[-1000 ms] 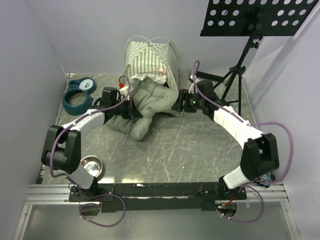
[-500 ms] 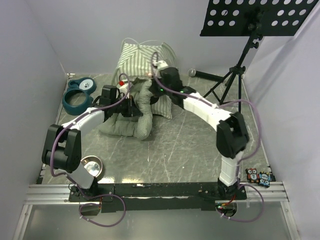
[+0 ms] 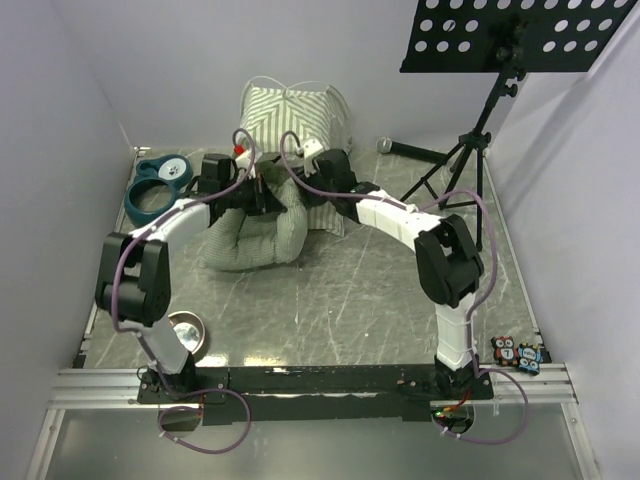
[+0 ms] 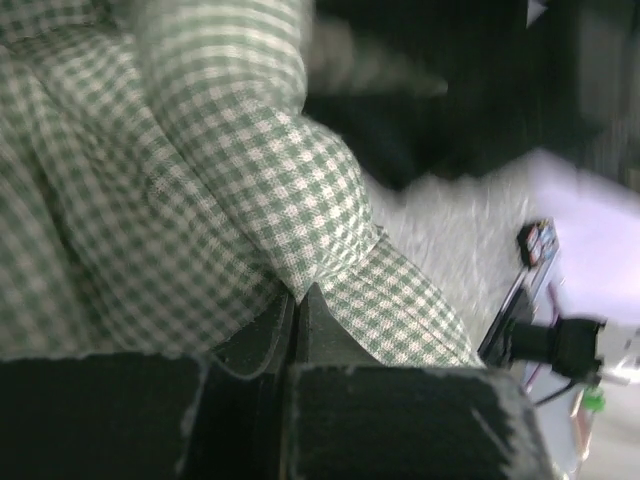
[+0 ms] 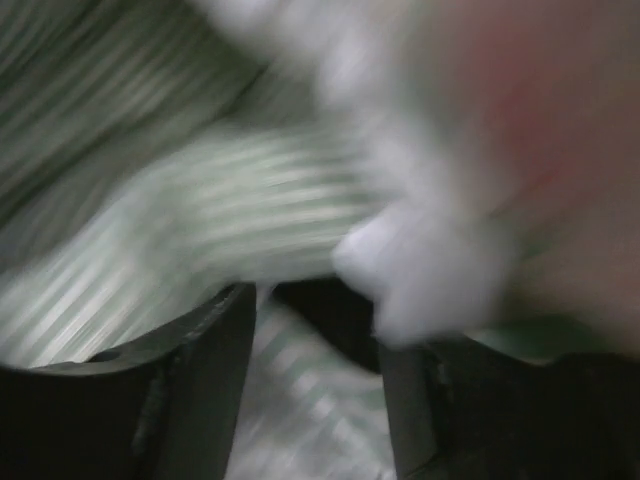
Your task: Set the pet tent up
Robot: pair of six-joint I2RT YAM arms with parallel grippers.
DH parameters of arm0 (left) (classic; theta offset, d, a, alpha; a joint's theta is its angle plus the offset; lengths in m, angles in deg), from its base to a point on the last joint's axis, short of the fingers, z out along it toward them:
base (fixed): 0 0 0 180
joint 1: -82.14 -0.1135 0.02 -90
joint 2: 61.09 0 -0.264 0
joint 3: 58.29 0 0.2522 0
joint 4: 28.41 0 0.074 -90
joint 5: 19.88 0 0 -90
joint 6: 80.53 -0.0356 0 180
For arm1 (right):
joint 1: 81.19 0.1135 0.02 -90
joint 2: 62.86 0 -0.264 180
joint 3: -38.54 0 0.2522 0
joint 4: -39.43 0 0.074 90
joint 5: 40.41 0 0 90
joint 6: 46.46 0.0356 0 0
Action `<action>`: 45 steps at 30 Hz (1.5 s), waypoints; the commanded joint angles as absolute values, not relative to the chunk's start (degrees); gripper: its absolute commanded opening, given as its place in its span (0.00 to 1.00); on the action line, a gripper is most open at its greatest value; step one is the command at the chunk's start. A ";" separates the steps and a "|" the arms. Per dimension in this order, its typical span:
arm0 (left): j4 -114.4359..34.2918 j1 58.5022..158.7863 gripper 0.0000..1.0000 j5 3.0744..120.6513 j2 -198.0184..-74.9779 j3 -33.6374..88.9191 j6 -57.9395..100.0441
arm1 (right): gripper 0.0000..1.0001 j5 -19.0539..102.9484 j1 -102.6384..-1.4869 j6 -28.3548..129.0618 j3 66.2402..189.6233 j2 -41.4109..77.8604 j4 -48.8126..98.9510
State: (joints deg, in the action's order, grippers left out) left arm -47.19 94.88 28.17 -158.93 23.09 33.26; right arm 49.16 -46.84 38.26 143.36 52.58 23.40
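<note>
The pet tent [image 3: 292, 112], green-and-white striped with thin white poles, stands at the back of the table. The green-checked cushion [image 3: 252, 238] lies bunched in front of it, its far end raised toward the tent's opening. My left gripper [image 3: 264, 200] is shut on a fold of that cushion; in the left wrist view the jaws [image 4: 298, 296] pinch checked fabric [image 4: 230, 190]. My right gripper [image 3: 308, 180] is at the tent's front edge, beside the cushion. In the blurred right wrist view its fingers [image 5: 205, 350] stand apart, with striped fabric [image 5: 230, 210] just ahead.
A blue double pet bowl holder [image 3: 157, 188] sits at the back left. A steel bowl [image 3: 186, 332] is by the left arm's base. A music stand [image 3: 515, 40] on a tripod and a microphone [image 3: 398, 148] are at the back right. Small owl toys [image 3: 515, 352] lie at the front right.
The right arm swung left from the right side to the tent's front. The left gripper carried the cushion's end back toward the tent, and the cushion folded up more.
</note>
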 commanded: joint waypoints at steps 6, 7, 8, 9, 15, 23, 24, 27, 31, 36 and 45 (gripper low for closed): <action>-33.39 93.31 0.01 27.85 -170.15 35.27 42.69 | 0.82 22.79 -46.64 37.20 139.57 37.27 7.22; -33.30 93.31 0.01 27.85 -171.21 36.23 42.61 | 0.84 22.09 -47.26 37.91 139.14 35.69 6.08; -33.47 93.22 0.01 27.94 -172.09 37.46 42.43 | 0.87 21.38 -47.96 39.22 138.35 34.28 5.37; -33.91 93.48 0.01 28.11 -172.97 38.60 42.00 | 0.89 20.33 -48.84 40.28 137.30 32.52 4.67; -31.72 96.02 0.01 31.01 -172.54 38.71 41.99 | 0.97 12.68 -52.09 45.02 131.67 25.13 2.46; -42.06 96.92 0.65 30.57 -164.56 39.59 32.08 | 0.97 25.85 -52.80 47.58 125.25 20.38 3.87; -45.22 96.48 0.71 30.31 -160.89 38.28 29.97 | 0.96 26.81 -52.97 48.19 125.07 20.12 3.87; -49.55 93.76 0.75 30.05 -151.74 33.62 27.49 | 0.95 29.54 -52.98 49.86 123.93 19.85 3.52; -51.48 85.07 0.75 28.56 -141.80 25.54 32.14 | 0.91 31.22 -53.06 52.67 121.82 19.67 5.18; -64.03 77.06 0.75 32.76 -136.16 20.26 28.73 | 0.91 32.71 -53.06 53.56 123.05 22.75 2.47; -74.08 75.03 0.77 31.81 -130.00 8.48 26.34 | 0.91 25.50 -52.01 58.74 117.86 20.11 4.84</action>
State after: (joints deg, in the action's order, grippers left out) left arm -69.11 74.99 33.31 -133.97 11.72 27.23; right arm 27.79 -52.72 55.20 118.60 22.09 3.36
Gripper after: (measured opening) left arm 0.767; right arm 0.907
